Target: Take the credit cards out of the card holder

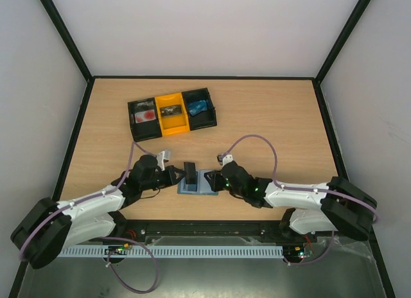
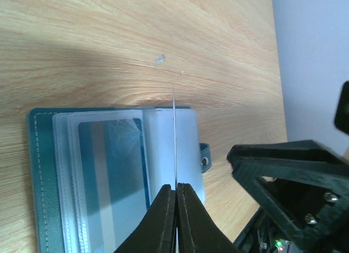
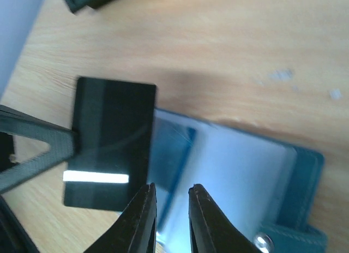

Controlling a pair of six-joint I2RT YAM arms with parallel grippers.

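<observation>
Top external: the card holder [image 1: 196,187] lies open on the surface [image 1: 270,118], near the front edge and between your two arms. Your left end effector [image 1: 176,176] pinches a dark credit card [image 1: 190,171] that stands on edge over the holder. Your right end effector [image 1: 216,180] sits at the holder's right side. A black-and-yellow tray [image 1: 174,128] is well behind.

Left wrist: your fingers [image 2: 158,220] are pressed together on the card, which shows edge-on as a thin pale line. The holder's blue backing shows through a clear sleeve.

Right wrist: your fingertips [image 3: 139,217] stand a little apart above the sleeves. The dark card is upright at left, and the snap tab [image 3: 265,242] is at lower right.
</observation>
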